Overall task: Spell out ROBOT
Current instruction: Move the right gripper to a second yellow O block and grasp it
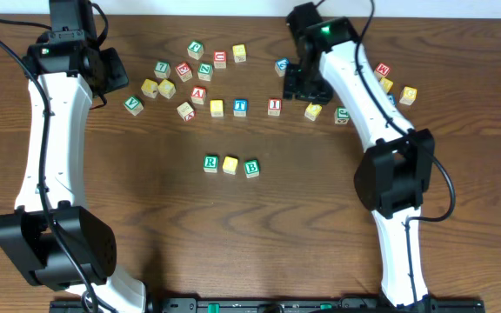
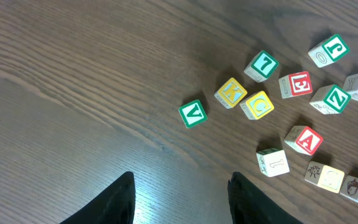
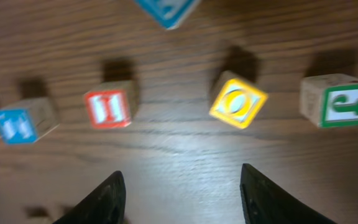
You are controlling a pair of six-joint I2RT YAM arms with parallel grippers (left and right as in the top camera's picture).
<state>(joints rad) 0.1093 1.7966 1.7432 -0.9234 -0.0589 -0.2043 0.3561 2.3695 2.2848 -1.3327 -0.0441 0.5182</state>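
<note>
The word is three letters in: the R block, a yellow block and the B block stand in a row, so the open place is just right of the B block. The next letter looks to be the yellow O block, which lies farther up the table than the B block and off to its right. The right gripper hangs over it with fingers spread and nothing between them. The block sits turned on a corner and ahead of one finger rather than centred. It would be best to slide across until the block is centred, twist the wrist to meet two flat faces, then lower and pinch, staying clear of the red I block. The T block waits almost straight beyond the B block. The left gripper, far up and left of the B block, is also parted and empty.
</note>
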